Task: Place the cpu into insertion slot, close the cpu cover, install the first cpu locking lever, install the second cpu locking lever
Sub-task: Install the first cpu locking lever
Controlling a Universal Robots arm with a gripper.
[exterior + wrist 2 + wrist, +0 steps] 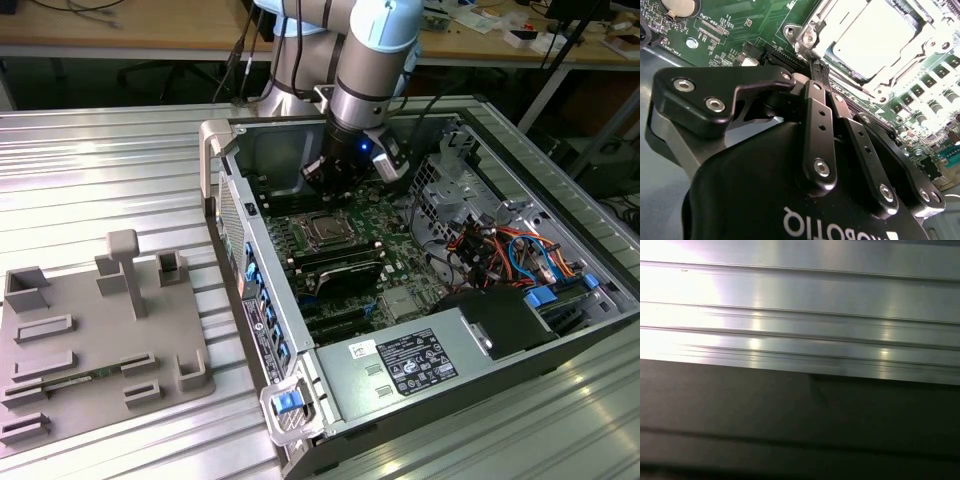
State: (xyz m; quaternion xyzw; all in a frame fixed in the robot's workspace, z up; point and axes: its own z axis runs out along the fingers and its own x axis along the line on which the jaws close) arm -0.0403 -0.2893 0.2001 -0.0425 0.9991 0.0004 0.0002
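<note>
Gripper: fingers pressed together, nothing between, tips just beside cpu cover edge. Cpu: seated in insertion slot on green motherboard, cover frame lying down around it. Computer case: open, on ribbed metal table. Grey fixture tray: exterior view's left, well apart.

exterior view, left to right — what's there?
Grey fixture plate → open computer case → cpu under its cpu cover, with the gripper just behind → grey power supply → orange and blue cables.
</note>
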